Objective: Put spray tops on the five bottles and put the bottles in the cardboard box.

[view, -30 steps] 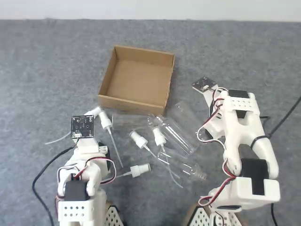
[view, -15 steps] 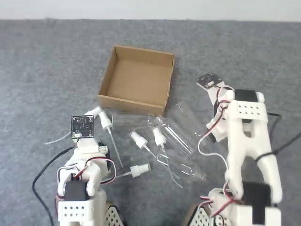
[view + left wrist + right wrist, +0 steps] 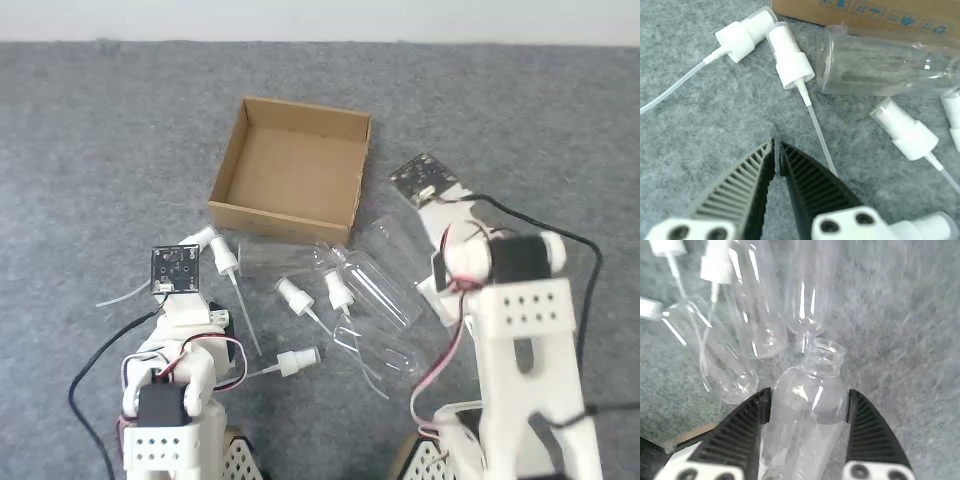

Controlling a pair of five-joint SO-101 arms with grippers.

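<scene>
From above, the right arm [image 3: 515, 330] covers the right end of the far-right bottle [image 3: 392, 243]. Its base and that of the left arm [image 3: 170, 400] are cut off at the near edge. In the right wrist view the held bottle [image 3: 810, 372], clasped in the right gripper [image 3: 808, 395], loses its base at the picture's edge, and a far spray top [image 3: 716, 265] is cropped. In the left wrist view just a strip of wall of the cardboard box [image 3: 865, 11] is in frame; a dip tube [image 3: 670, 92] and an edge spray top [image 3: 954, 117] run out of the picture.
</scene>
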